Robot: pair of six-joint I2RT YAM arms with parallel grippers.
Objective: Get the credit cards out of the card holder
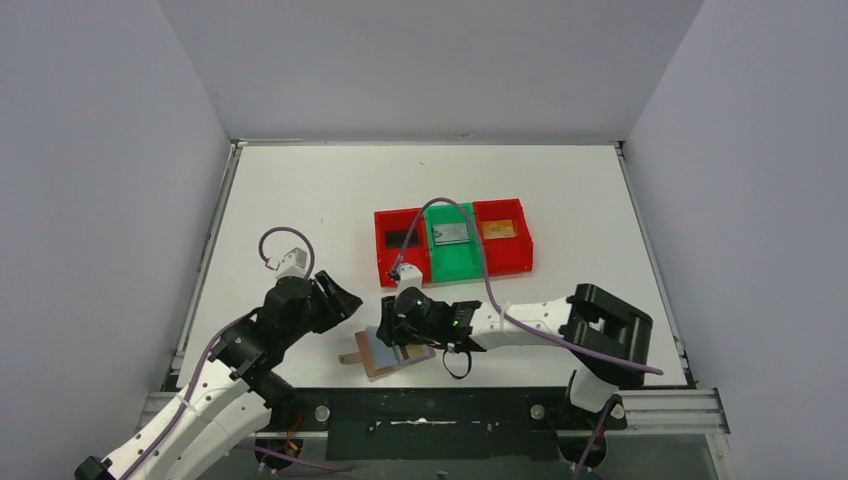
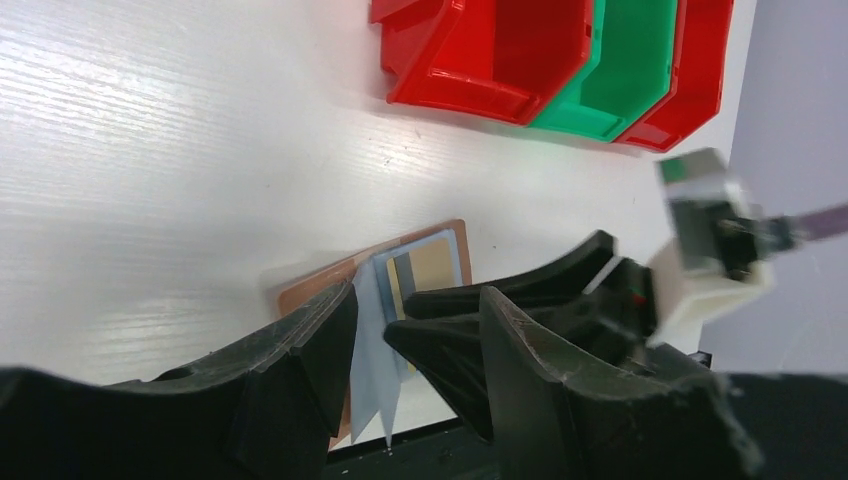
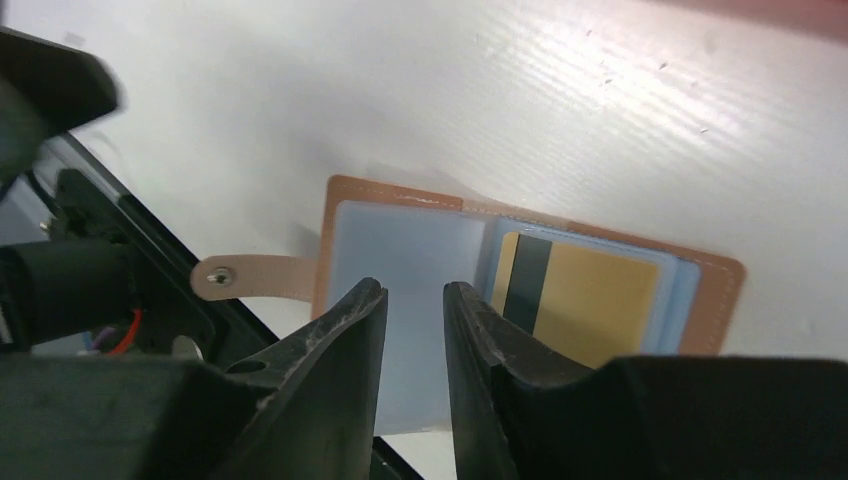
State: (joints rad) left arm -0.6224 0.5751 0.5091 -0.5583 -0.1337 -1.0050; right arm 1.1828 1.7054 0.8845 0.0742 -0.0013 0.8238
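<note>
The right claw [image 3: 415,290] hides part of the far edge of the card holder [image 3: 400,235] and of its gold card [image 3: 600,300]

White table [image 1: 300,200] bearing open card holder [image 1: 378,355] and red, green, red bins [image 1: 455,269]

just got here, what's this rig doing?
The robot is emptying a card holder lying open at the near edge of the table. The right tool sits over its blue lining, jaws narrowly apart; the left tool is open beside it. One gold card is still inside. A black card, silver card and second gold card lie in the bins.
</note>
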